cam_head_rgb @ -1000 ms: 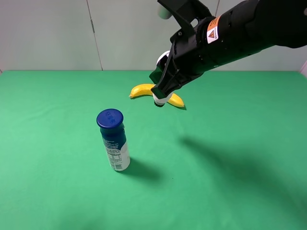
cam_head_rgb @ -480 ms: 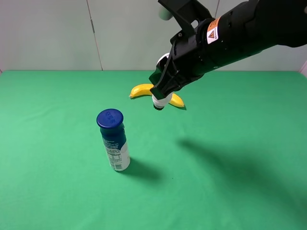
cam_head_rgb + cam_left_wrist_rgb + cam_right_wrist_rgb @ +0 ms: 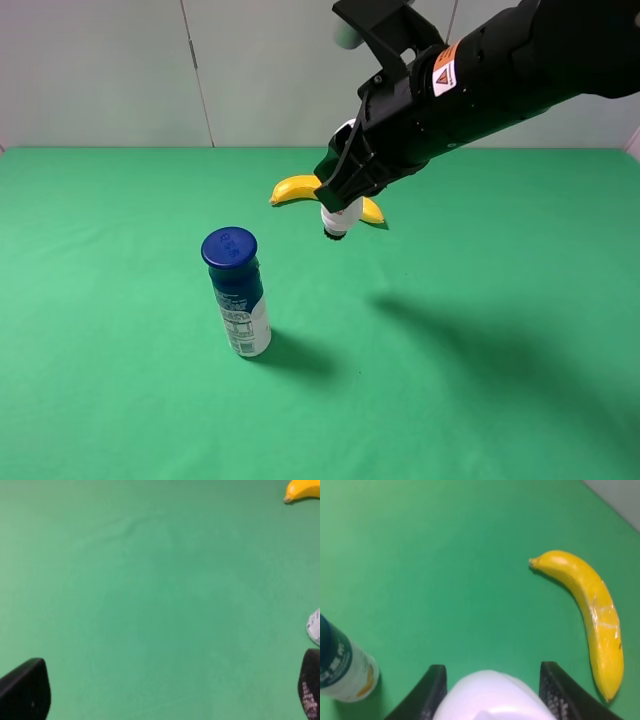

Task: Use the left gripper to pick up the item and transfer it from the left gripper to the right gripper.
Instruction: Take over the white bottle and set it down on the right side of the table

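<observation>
The far edge of the green table runs straight along the pale wall, and no side or near edge comes into view. The front right part of the cloth is bare and carries only the shadow of the arm. The strip along the left side is also bare.

The right gripper is high over the middle of the table, and its two fingers are clamped on the white bottle. This bottle hangs in the air with its black cap pointing down. It does not touch the cloth. In the high view it covers a part of the banana, which lies flat near the far edge. In the right wrist view the banana lies to one side of the bottle and apart from it.

The left gripper shows only in its own wrist view. Its fingertips stand wide apart over bare cloth, with nothing between them.

The blue-capped bottle stands upright left of the middle, well apart from the banana and from the held bottle. Its lid is on. The cap of the white bottle is on as well, and I cannot tell what is inside either one.
</observation>
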You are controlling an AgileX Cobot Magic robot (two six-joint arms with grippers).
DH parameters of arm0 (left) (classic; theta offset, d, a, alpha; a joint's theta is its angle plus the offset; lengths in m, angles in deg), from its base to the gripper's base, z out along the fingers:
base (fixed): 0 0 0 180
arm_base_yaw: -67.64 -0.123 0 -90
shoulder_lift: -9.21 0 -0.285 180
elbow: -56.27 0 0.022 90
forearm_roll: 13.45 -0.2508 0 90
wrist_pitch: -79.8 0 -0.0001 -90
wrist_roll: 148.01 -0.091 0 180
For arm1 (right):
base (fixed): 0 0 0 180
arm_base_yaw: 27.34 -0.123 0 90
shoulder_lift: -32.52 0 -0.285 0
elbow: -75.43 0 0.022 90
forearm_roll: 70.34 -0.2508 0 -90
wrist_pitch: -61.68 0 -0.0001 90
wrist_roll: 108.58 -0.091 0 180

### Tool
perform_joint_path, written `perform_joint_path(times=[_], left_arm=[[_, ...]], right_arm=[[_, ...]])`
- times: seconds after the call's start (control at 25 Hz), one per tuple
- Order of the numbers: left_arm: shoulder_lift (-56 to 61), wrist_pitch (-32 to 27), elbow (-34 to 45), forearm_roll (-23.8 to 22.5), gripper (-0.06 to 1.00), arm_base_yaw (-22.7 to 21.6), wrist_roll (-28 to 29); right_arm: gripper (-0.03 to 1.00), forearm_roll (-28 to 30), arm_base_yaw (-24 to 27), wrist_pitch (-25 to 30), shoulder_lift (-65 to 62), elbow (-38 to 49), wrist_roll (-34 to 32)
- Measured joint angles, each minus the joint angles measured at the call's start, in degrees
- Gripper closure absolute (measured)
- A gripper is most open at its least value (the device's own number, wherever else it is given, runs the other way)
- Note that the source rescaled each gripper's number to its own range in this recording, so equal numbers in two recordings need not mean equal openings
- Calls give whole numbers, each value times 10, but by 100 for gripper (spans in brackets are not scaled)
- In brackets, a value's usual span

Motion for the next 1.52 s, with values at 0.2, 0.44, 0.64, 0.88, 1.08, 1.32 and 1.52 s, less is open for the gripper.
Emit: perform_joint_path(times=[0.2,0.44,0.64,0.88,1.08,1.32,1.52], left_arm=[[0,1,0,0,-5,0,0],[0,1,0,-1,-5,0,0],[0,1,0,-1,-5,-8,0],[0,1,0,-1,-5,-44,0],[0,1,0,-1,-5,-60,0],[0,1,0,-1,-5,-60,0],[0,1,0,-1,-5,-60,0]], right_arm=[[96,-1,0,7,0,0,-2],[96,0,0,37,0,0,-4],[96,22,3,57,0,0,-4],[96,26,77,88,0,0,-15],[96,27,144,94,0,0,-15],[96,26,211,95,23,0,-22],[96,16,232,99,55,0,-23]])
